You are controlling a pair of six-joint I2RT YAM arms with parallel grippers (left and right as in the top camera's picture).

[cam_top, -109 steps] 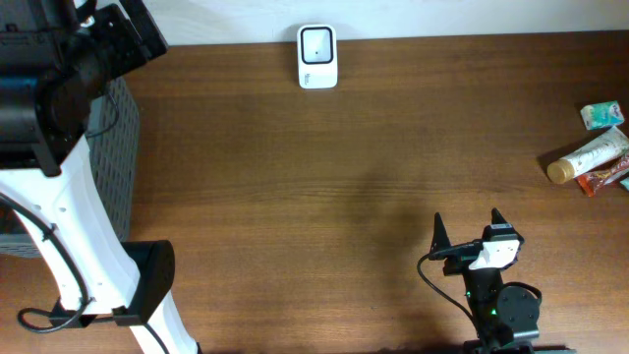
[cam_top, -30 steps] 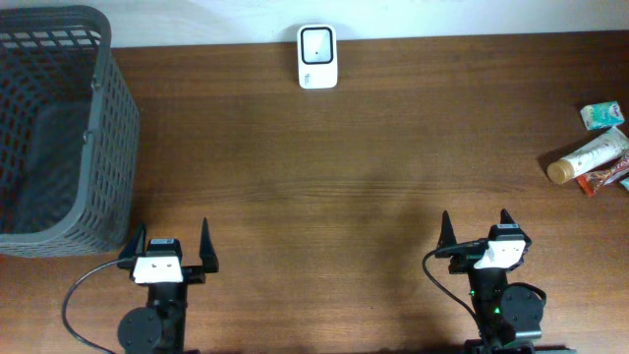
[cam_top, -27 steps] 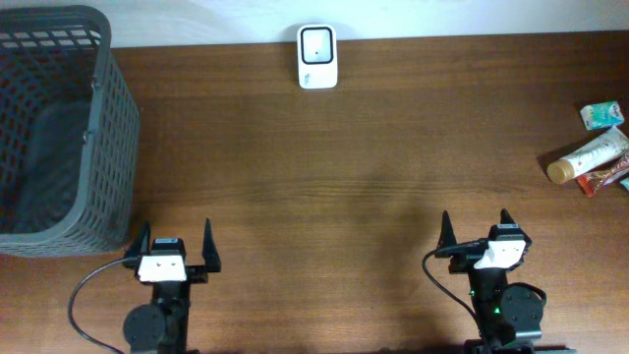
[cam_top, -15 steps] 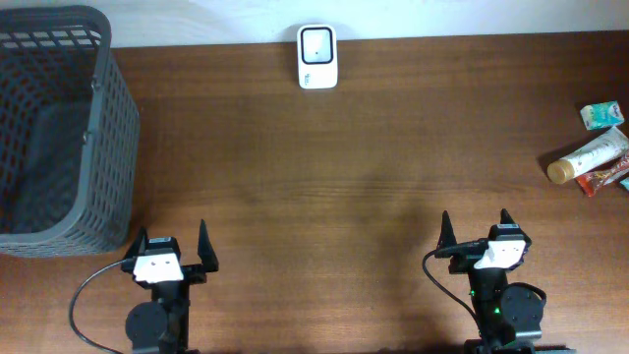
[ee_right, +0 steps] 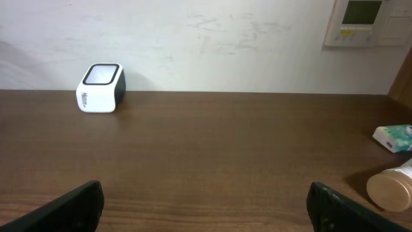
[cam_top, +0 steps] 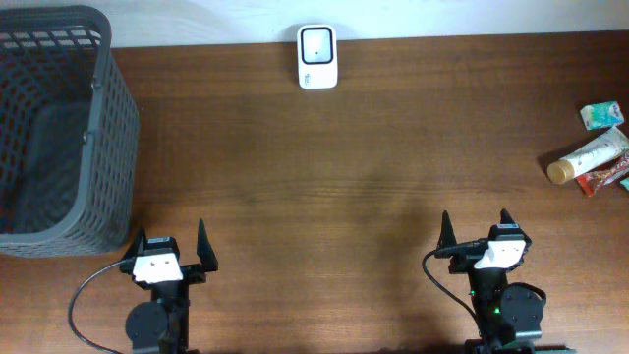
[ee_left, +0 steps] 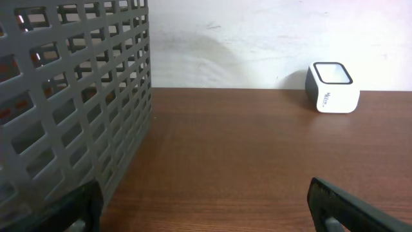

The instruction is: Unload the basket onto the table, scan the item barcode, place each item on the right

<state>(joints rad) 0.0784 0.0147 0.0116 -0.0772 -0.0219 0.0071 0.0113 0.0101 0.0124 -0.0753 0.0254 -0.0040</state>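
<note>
Overhead shows a white, seemingly tan-capped tube (cam_top: 591,155).

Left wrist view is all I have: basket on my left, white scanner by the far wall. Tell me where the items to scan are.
Observer: They lie at the right edge of the table: a white tube, with a green packet and a red-wrapped item beside it.
Operator: Report on the other arm.
Observer: The right pincer is open and holds nothing. It sits near the front edge, apart from those items.
Operator: Check inside the basket.
Observer: From overhead, the basket shows only a dark bottom; I can make out no item in it.
</note>
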